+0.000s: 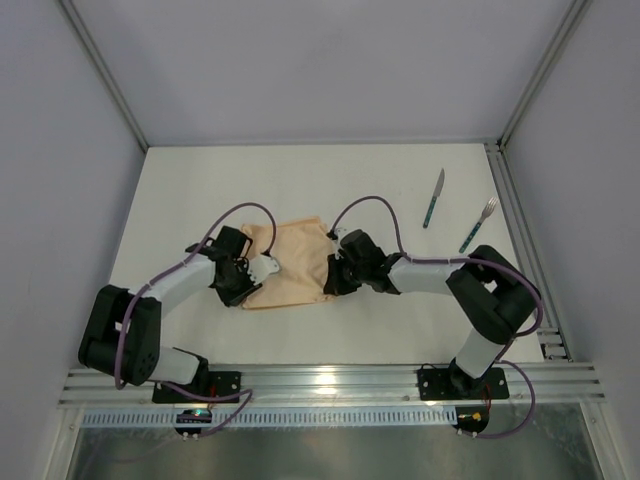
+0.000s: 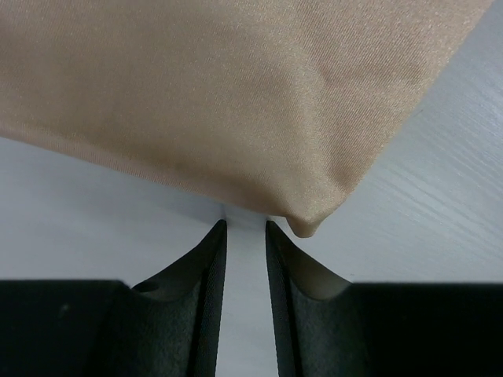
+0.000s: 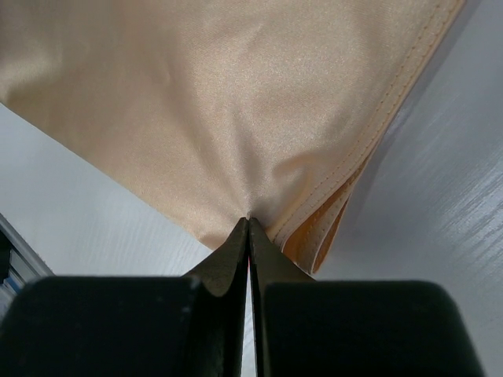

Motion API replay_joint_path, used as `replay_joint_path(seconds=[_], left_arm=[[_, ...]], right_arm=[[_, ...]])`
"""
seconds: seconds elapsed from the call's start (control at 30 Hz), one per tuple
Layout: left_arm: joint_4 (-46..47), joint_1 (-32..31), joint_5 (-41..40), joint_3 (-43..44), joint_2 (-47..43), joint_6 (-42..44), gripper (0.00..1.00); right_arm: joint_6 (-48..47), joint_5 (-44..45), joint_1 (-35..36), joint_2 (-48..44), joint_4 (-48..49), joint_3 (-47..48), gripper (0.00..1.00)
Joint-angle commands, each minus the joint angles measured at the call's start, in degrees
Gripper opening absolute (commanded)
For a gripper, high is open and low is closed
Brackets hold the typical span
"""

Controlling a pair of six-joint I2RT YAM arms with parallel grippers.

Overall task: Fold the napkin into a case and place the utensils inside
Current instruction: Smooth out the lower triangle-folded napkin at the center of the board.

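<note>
The peach-orange napkin (image 1: 290, 265) lies doubled over in the middle of the white table. My left gripper (image 1: 243, 290) is at its near left corner. In the left wrist view its jaws (image 2: 245, 224) stand a narrow gap apart, with only bare table between them and the napkin's edge (image 2: 220, 86) just past the tips. My right gripper (image 1: 335, 284) is at the near right corner. There its jaws (image 3: 249, 220) are shut on the napkin (image 3: 236, 102), which puckers at the tips beside a layered hem. The knife (image 1: 433, 198) and fork (image 1: 478, 225), both with teal handles, lie at the far right.
A metal rail (image 1: 330, 380) carrying both arm bases runs along the near edge. A frame rail (image 1: 522, 235) borders the table's right side, close to the fork. Grey walls enclose the back and both sides.
</note>
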Motion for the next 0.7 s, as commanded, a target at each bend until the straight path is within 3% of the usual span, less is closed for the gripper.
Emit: replay_joint_path(seconds=[0.0,0.17,0.33,0.67], left_arm=[[0.2,0.0,0.6,0.6,-1.9,0.9,0.28],[-7.1,2.9,8.0,10.1,-4.9,-3.0,0.27],[-7.0,5.0,12.3,19.3,-2.8,-9.9,0.27],[6.9,4.7,4.8,22.4,10.9,-15.6,0.25]], right_arm=[[-0.5,0.6,0.2,-1.5,-2.8,0.5,0.04],[-2.7,-0.3,0.2,-4.4,-7.7,5.4,0.11],[-3.9,-1.5,-2.6,-5.8,-8.7,12.2,0.15],[-2.8,-4.9,-6.6,9.9,-5.7,23.3,0.15]])
